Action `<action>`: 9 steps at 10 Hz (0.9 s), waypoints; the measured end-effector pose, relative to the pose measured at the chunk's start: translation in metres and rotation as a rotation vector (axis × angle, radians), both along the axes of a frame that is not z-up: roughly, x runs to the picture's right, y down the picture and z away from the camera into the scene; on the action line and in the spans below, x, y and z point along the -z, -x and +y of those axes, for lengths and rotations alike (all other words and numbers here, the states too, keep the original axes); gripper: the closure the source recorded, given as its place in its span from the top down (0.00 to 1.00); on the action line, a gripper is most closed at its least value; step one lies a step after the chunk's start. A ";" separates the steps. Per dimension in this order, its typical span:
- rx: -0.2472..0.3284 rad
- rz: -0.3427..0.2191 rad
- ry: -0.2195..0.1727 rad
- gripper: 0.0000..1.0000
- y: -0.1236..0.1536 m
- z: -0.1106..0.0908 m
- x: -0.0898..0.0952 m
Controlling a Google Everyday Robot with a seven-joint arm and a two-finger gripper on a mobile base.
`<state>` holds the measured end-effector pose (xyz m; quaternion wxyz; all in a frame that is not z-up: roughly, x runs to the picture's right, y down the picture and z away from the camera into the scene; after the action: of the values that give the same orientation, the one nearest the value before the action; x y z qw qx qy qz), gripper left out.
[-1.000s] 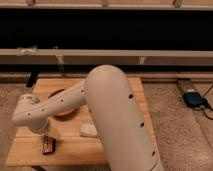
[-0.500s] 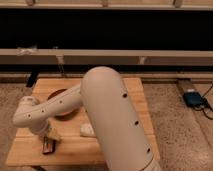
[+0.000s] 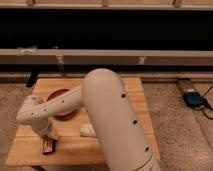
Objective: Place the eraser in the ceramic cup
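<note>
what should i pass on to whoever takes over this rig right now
Gripper: low over the front left corner of the wooden table, right at the eraser.
Eraser: lies on the table there; a grasp cannot be confirmed.
Ceramic cup: not in view, possibly hidden behind the arm.
Nearby: orange bowl behind the arm, pale block mid-table.
Done: the approach to the eraser.
Left: secure it, lift, find the cup, drop it in.
</note>
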<state>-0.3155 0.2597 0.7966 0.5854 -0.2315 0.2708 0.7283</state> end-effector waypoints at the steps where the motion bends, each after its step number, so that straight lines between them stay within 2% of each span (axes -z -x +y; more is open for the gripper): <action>1: -0.006 0.000 0.003 0.35 -0.002 -0.001 0.001; 2: -0.013 -0.001 0.004 0.27 -0.004 -0.004 0.003; 3: -0.033 -0.008 0.005 0.14 -0.007 -0.009 0.007; 5: -0.072 -0.032 -0.003 0.01 -0.008 -0.023 0.019; 7: -0.099 -0.054 -0.015 0.00 -0.010 -0.035 0.029; 9: -0.096 -0.057 -0.014 0.00 -0.008 -0.033 0.030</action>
<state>-0.3076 0.2266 0.7667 0.5588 -0.2607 0.2374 0.7506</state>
